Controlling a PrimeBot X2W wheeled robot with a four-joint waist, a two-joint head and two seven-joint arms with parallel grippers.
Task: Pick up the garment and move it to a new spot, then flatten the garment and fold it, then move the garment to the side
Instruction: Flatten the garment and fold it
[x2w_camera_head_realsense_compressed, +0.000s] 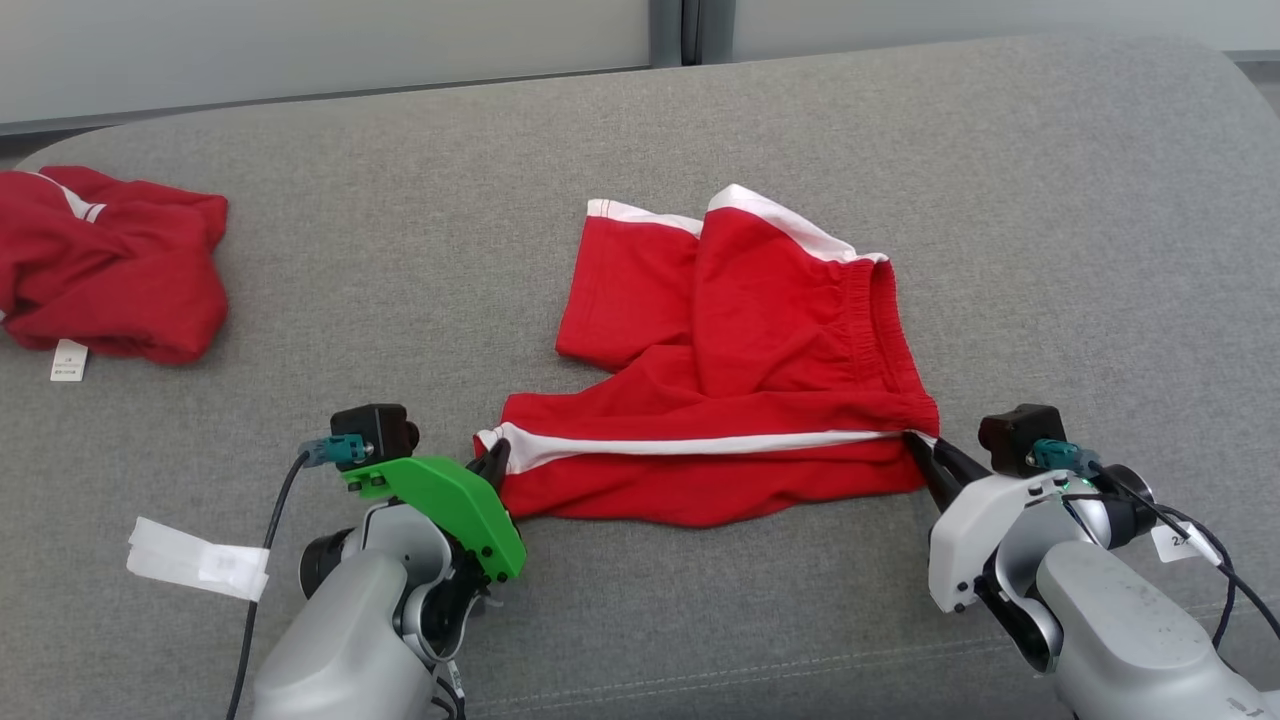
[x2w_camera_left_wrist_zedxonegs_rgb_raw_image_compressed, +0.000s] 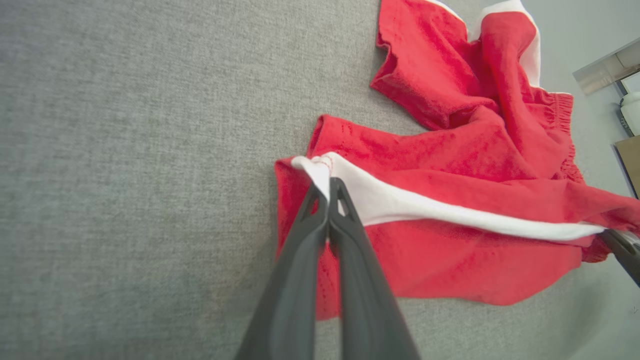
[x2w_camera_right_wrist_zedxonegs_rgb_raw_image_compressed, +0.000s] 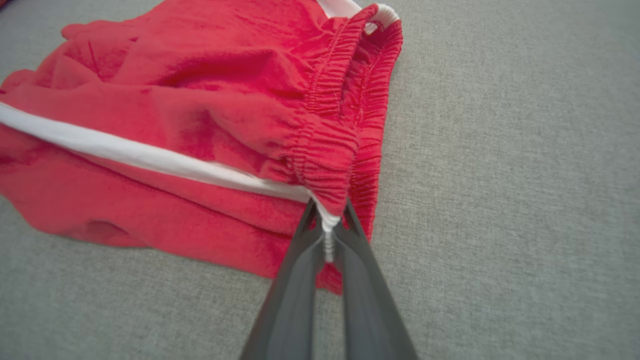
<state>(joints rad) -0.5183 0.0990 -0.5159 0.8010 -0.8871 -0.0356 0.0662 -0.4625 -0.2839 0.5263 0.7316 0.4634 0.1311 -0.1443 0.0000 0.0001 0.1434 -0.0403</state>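
Head view: red shorts (x2w_camera_head_realsense_compressed: 740, 340) are seen rumpled mid-cushion (x2w_camera_head_realsense_compressed: 400, 250). The left tool (x2w_camera_head_realsense_compressed: 497, 458) is closed on the hem corner, the right tool (x2w_camera_head_realsense_compressed: 918, 445) on the waistband (x2w_camera_right_wrist_zedxonegs_rgb_raw_image_compressed: 330, 150) end.
Left wrist: the white stripe (x2w_camera_left_wrist_zedxonegs_rgb_raw_image_compressed: 450, 215) end is pinched.
Right wrist: elastic is clamped.
Cloth is judged light and limp, so it is best held by the corners.

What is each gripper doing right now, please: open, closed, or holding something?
Left gripper: closed on the shorts, at the hem corner by the white stripe.
Right gripper: closed on the shorts, at the waistband end.
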